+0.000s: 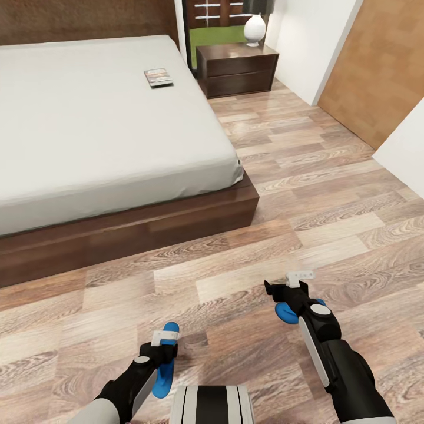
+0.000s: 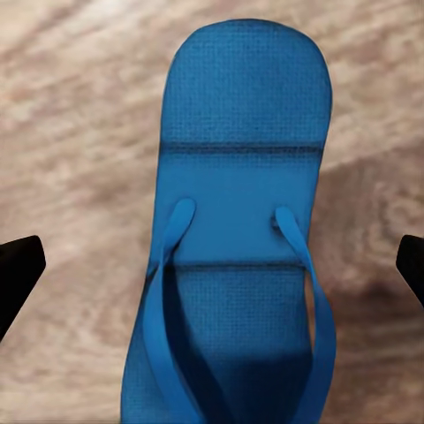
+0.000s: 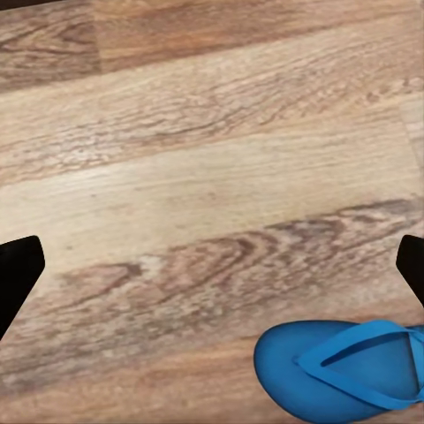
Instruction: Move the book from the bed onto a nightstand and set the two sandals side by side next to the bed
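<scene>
Left hand (image 1: 160,344), seen from the head view, hangs low over the wood-plank floor (image 1: 330,194) directly above one blue sandal (image 1: 165,360); right hand (image 1: 287,292) hangs over the floor farther forward, with the second sandal (image 1: 287,312) showing just beneath and behind it. The two sandals lie well apart, each on the floor in front of the foot of the bed (image 1: 118,229).

Left wrist view: the sandal (image 2: 238,265) lies strap side up between the two dark fingertips (image 2: 18,269), which stand at the far edges of the frame, spread wide and clear of the sandal. Right wrist view: the fingertips (image 3: 18,269) are likewise spread wide over bare planks, gripping nothing; the rounded end of the second sandal (image 3: 344,371) lies off to one side of the gap, not between them.

The head view alone shows the rest of the room. The book (image 1: 158,77) lies flat on the mattress near the bed's right edge, toward the headboard. The nightstand (image 1: 237,70) stands just beside the bed's head end, carrying a lamp with a white base (image 1: 255,29). Open floor runs along the bed's right side to a wooden door (image 1: 377,70).
</scene>
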